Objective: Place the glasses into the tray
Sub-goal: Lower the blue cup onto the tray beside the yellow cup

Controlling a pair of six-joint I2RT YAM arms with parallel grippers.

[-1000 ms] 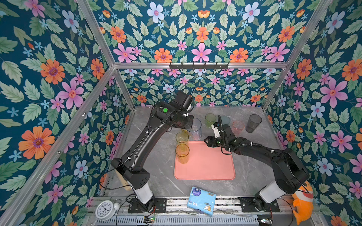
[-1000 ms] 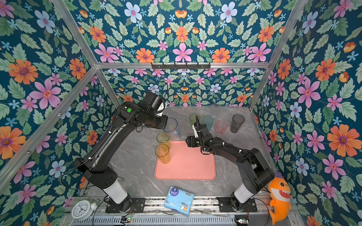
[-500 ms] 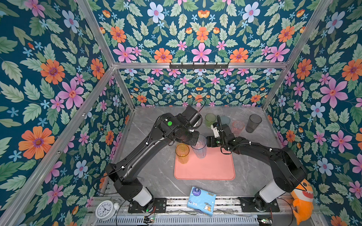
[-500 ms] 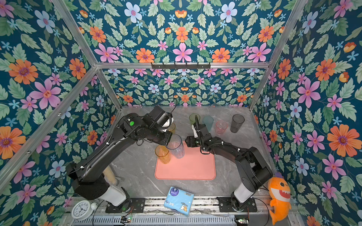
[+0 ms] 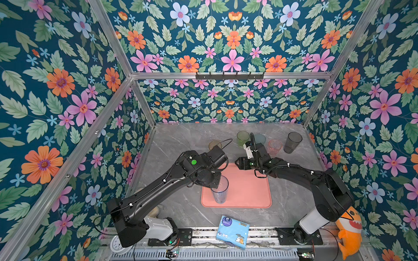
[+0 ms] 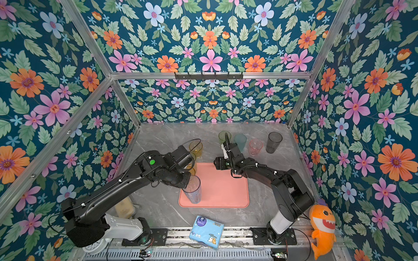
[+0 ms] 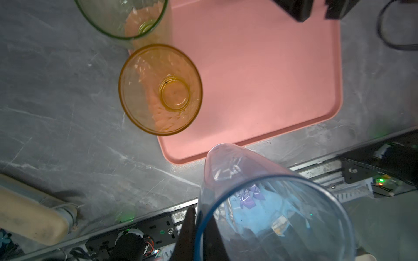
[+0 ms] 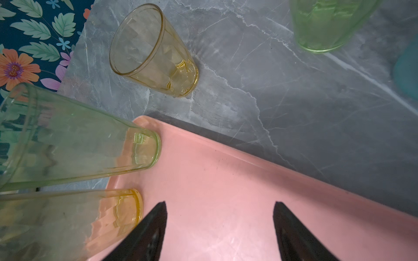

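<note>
My left gripper (image 7: 200, 235) is shut on the rim of a blue-grey glass (image 5: 219, 191) (image 7: 271, 203), held tilted over the near left corner of the pink tray (image 5: 248, 192) (image 7: 260, 79). An amber glass (image 7: 160, 90) and a yellow-green glass (image 8: 67, 140) stand in the tray's far left corner, mostly hidden under the left arm in both top views. My right gripper (image 8: 219, 203) (image 5: 237, 162) hangs open over the tray's far edge, holding nothing. On the table behind stand a yellow glass (image 8: 153, 52), green (image 5: 242, 137), teal (image 5: 260, 139), pink (image 5: 274, 146) and dark grey (image 5: 293, 142) glasses.
A light-blue tissue packet (image 5: 233, 230) lies at the front edge, near the rail. A beige roll (image 6: 124, 209) sits beside the left arm's base. An orange shark toy (image 5: 348, 230) stands at the front right, and a white clock (image 5: 117, 245) at the front left.
The left arm has carried the blue-grey glass from the back of the table forward, down to the tray's near left corner. The right arm has barely moved.
</note>
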